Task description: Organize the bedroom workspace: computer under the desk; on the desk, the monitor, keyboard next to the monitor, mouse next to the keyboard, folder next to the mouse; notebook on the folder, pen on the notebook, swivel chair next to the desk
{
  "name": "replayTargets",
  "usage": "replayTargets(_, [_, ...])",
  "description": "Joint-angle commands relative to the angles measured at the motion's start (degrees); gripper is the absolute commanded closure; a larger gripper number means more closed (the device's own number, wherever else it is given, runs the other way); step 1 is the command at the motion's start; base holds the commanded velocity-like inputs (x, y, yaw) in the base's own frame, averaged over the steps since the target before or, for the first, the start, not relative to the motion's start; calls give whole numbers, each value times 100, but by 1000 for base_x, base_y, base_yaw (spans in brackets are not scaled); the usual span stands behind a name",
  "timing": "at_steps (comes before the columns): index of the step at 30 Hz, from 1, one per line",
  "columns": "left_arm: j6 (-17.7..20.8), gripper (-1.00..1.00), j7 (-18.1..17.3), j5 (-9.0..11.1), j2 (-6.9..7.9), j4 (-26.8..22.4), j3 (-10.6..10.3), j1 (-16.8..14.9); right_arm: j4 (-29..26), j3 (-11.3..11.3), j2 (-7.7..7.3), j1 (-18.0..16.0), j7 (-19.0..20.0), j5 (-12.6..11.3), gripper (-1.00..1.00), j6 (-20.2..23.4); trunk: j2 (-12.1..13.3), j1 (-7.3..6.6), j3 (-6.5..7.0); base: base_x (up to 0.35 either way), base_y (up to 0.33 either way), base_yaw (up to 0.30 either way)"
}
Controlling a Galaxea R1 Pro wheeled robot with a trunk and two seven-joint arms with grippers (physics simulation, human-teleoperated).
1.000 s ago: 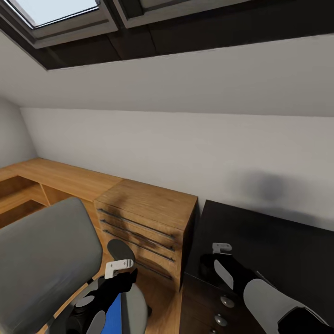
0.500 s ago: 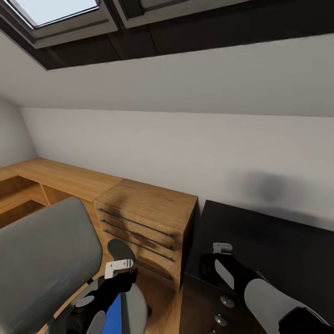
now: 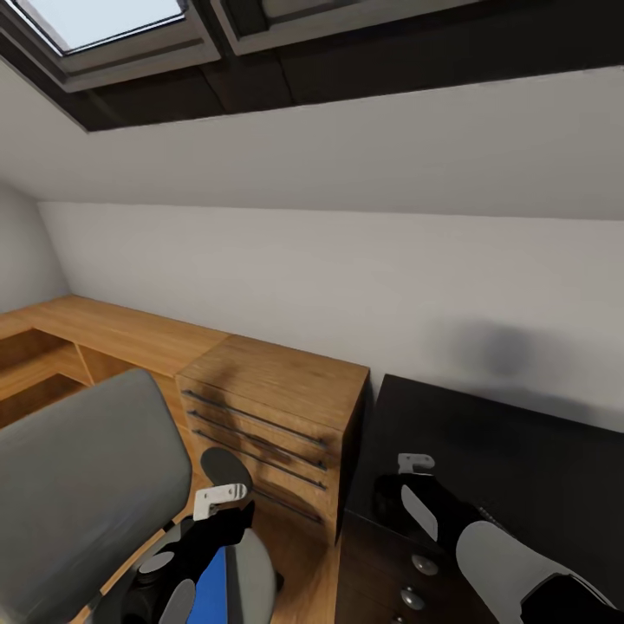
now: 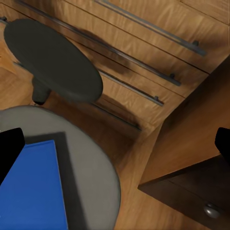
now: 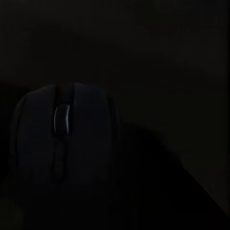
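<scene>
The folder (image 4: 33, 189) lies flat on the swivel chair (image 4: 91, 177) seat, just beside the wooden cabinet (image 3: 273, 407), and the left end effector (image 4: 115, 143) hangs above it with its fingers spread wide. Since a second ago that end effector has dipped only slightly toward the seat, which suggests the reach for the folder is just starting. The mouse (image 5: 64, 136) rests on the black tabletop (image 3: 511, 451) on the cabinet's far side, below the right end effector, whose opening I cannot tell.
</scene>
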Motion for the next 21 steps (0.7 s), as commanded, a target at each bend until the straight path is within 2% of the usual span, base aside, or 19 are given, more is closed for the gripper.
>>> replayTargets(1, [17,-100,53,60,1,-7,-4,-4,-16,48,-7,-4,-50,-75,100,19,37,-22,12,0,0,0])
replayTargets(8, [15,-100,53,60,6,-4,-2,-4,-36,48,-27,-4,-58,-75,100,-7,318,-176,137,0,0,0])
replayTargets(10, [17,-100,57,60,5,-4,18,-4,-110,9,-43,-4,-65,-75,100,-75,398,-220,173,0,0,0])
replayTargets(12, [19,-100,61,60,2,-6,90,-4,-304,-158,-83,-2,-91,-72,100,-314,478,-264,209,-44,0,0])
replayTargets(15, [22,-100,62,60,0,-6,127,-4,-465,-307,-177,2,-103,-72,100,-447,599,-330,263,-212,0,0])
replayTargets(21, [23,-100,62,60,1,-4,149,-4,-689,-376,-284,4,-109,-68,100,-500,839,-462,371,-305,0,0])
